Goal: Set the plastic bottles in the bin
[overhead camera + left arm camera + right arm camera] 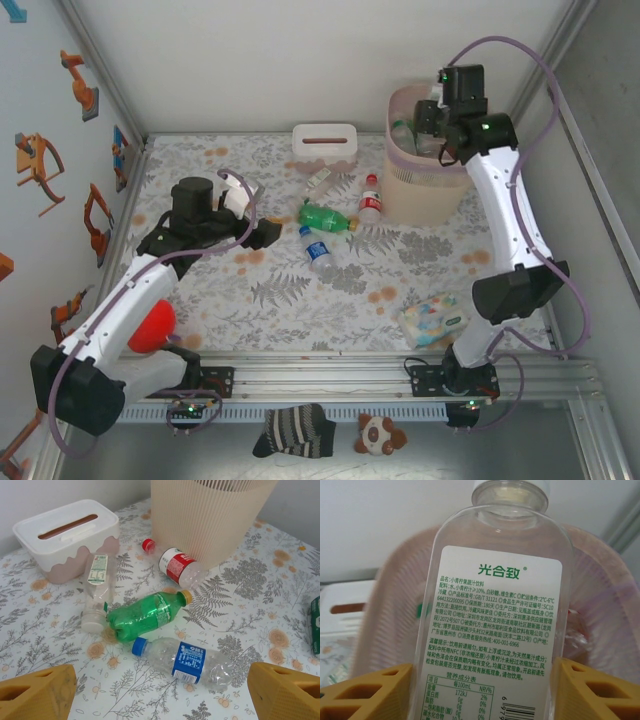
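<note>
Two tools: right tool (480,692) above the bin (420,195), clamped on clear bottle (495,605); left tool (160,692) apart, low.

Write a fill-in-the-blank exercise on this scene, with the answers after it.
1. The right gripper holds a clear bottle over the bin; the bottle's label is ___.
2. The left gripper hovers with jaws ___.
3. ___ bottles lie on the table.
4. The table bottle nearest the bin has a ___ cap.
Answers: white; open; four; red.
</note>
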Action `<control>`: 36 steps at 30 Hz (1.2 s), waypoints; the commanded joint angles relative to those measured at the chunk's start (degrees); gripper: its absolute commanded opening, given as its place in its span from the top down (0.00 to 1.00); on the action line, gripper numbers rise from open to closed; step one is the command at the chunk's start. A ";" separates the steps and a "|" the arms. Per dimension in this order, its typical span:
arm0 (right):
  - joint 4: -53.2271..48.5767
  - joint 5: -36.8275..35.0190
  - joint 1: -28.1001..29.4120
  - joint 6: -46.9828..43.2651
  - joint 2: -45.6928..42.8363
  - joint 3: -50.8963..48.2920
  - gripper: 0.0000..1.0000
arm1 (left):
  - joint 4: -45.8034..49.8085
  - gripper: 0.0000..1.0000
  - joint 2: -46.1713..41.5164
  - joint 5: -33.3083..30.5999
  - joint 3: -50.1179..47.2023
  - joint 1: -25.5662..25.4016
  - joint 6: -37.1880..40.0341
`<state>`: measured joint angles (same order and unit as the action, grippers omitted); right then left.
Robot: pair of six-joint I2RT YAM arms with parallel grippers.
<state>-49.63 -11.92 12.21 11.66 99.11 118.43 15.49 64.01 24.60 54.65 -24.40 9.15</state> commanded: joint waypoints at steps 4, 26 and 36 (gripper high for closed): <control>-4.91 3.52 -5.68 -5.98 1.61 0.41 0.35 | 0.30 0.12 1.18 1.77 1.60 -0.69 -0.01; -11.17 2.10 -11.22 -10.99 16.44 5.39 0.30 | 0.86 0.12 1.95 0.40 1.60 -1.67 0.70; -16.63 5.99 -11.33 -9.95 19.41 9.96 0.22 | 1.37 0.12 1.91 -0.43 1.68 -1.74 1.19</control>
<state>-60.99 -7.77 1.19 1.48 116.84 126.23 15.64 65.56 24.36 54.65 -25.87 9.19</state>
